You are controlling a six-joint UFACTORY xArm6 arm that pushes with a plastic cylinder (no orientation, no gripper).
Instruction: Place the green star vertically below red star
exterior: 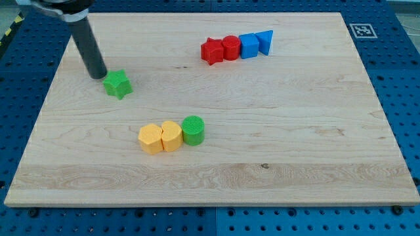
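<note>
The near edge of the wooden worktop [216, 190] carries no blocks in its front strip. Its lower corners run close to the view's bottom edge.

Above that strip, left of centre, three blocks sit in a touching row. From the view's left: a yellow block [150, 139], a second yellow block [171, 136] and a green cylinder [193, 130]. The exact shapes of the two yellow blocks are hard to make out; both show faceted sides.

Farther back, toward the view's left, lies the green star [118, 84]. The tip [99, 75] rests on the worktop just beside this star, at its upper left. Whether the two touch cannot be told.

The dark rod rises from the tip, tilted toward the view's upper left. Its upper end is in view, but the arm above is cut off by the view's top edge. The arm carries no pincer, so no open or closed state applies.

Farthest back, right of centre, four blocks form a touching row. From the view's left: the red star [211, 50], a red cylinder [231, 47], a blue cube [249, 45] and a blue triangular block [265, 41]. The green star lies well apart from the red star, to the view's left and lower.
</note>
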